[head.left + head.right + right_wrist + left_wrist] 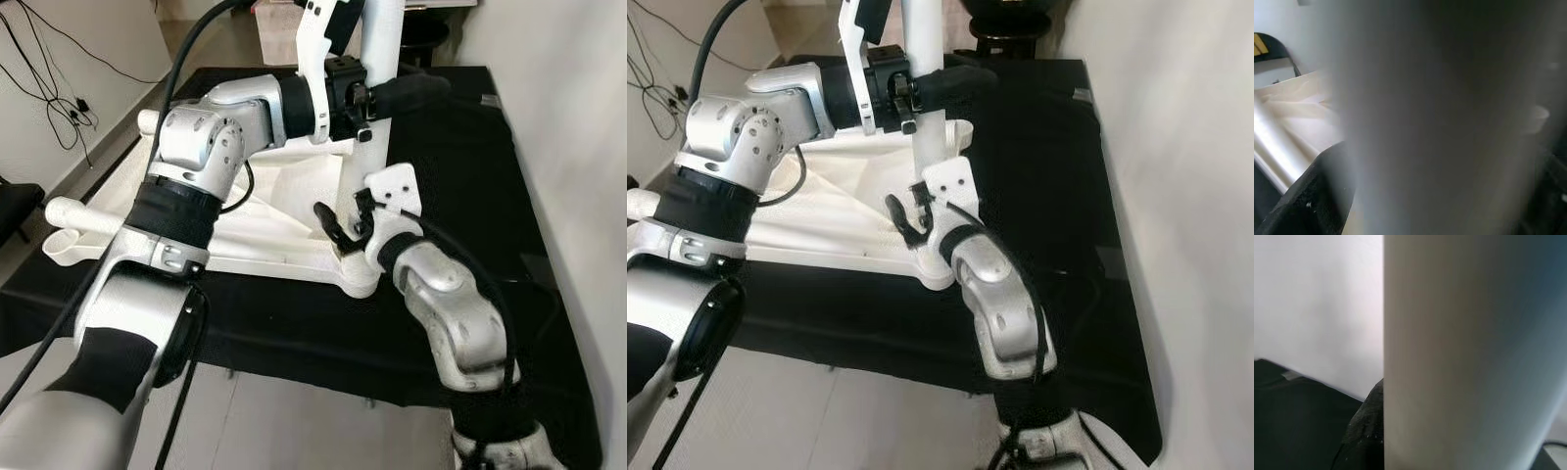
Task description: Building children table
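My left pincer clamps the upright leg at upper centre, my right pincer is open around it mid-frame; I'd keep it plumb over the tabletop socket.

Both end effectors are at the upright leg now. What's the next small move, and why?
Probably press the white leg straight down into its corner socket: the left end effector holds it high, the right end effector is open around it near the tabletop, and it stands upright.

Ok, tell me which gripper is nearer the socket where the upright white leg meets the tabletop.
Right. The right gripper is open around the upright white leg low down, just above the tabletop socket. The left gripper clamps the same leg higher up.
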Tool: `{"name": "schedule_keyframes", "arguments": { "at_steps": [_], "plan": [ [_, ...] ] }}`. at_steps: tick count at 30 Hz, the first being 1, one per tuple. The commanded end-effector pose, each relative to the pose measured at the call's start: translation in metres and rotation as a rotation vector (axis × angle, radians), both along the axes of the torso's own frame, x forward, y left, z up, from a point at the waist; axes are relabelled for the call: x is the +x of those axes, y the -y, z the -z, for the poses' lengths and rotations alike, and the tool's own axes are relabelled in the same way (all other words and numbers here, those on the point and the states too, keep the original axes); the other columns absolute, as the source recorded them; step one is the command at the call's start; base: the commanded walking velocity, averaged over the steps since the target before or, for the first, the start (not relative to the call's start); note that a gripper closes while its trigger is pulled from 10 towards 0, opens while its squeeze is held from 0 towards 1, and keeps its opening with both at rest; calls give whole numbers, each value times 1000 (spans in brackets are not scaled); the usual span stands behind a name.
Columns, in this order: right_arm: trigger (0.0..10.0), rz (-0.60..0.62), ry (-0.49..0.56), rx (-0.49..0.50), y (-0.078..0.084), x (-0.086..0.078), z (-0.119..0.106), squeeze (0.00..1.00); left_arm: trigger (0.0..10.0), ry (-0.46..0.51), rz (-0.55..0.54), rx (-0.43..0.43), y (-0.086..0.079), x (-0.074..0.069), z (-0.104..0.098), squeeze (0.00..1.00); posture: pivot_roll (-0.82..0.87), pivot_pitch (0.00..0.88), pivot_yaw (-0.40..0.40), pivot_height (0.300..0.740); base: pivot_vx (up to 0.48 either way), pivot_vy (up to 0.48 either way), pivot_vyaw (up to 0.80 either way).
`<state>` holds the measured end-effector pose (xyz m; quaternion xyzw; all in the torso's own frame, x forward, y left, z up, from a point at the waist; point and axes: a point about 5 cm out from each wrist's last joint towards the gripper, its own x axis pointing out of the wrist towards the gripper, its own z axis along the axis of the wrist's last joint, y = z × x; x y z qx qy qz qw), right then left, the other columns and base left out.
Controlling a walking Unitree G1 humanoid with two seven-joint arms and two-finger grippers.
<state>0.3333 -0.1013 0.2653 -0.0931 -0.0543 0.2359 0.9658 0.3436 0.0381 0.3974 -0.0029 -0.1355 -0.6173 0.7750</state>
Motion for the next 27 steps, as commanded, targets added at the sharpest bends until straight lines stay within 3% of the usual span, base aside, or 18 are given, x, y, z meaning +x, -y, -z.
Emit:
{"name": "schedule_keyframes", "arguments": {
  "at_steps": [1, 2, 3, 10, 11, 16, 23, 24, 25, 26, 27],
  "plan": [
    [10000, -132, -43, -5, -9, 7, -3, 267, 0, -39, 101, -5, 12, -7, 7, 0, -5, 161, 57, 740, 0, 0, 0],
    [10000, -191, -50, -11, -9, 8, -7, 267, 0, -41, 105, -8, 12, -8, 7, 0, -5, 161, 57, 740, 0, 0, 0],
    [10000, -259, -54, -26, -9, 10, -11, 0, 0, -42, 108, -11, 13, -8, 8, 0, -7, 161, 55, 740, 0, 0, 0],
    [10000, -503, -138, -86, -14, 15, -12, 0, 0, -44, 135, -19, 20, -12, 10, 0, 0, 164, 49, 740, 0, 0, 0],
    [0, -511, -148, -90, -14, 17, -11, 0, 0, -44, 138, -19, 20, -13, 10, 0, 0, 164, 47, 740, 0, 0, 0],
    [0, -589, -193, -113, -19, 17, -5, 0, 0, -43, 138, -24, 20, -13, 10, 0, 4, 165, 44, 740, 0, 0, 0],
    [0, -602, -220, -107, -19, 19, 2, 0, 0, -37, 133, -20, 21, -13, 10, 0, 0, 166, 45, 740, 0, 0, 0],
    [0, -584, -228, -101, -18, 19, 4, 0, 2667, -34, 127, -19, 21, -13, 11, 0, -2, 167, 46, 740, 0, 0, 0],
    [0, -584, -228, -101, -18, 19, 4, 0, 2667, -34, 127, -19, 21, -13, 11, 0, -2, 167, 46, 740, 0, 0, 0],
    [0, -554, -242, -87, -16, 20, 8, 0, 10000, -40, 106, -21, 20, -11, 12, 1000, -6, 167, 46, 740, 0, 0, 0],
    [0, -554, -242, -87, -16, 20, 8, 0, 10000, -40, 106, -21, 20, -11, 12, 1000, -6, 167, 46, 740, 0, 0, 0]
  ]
}}
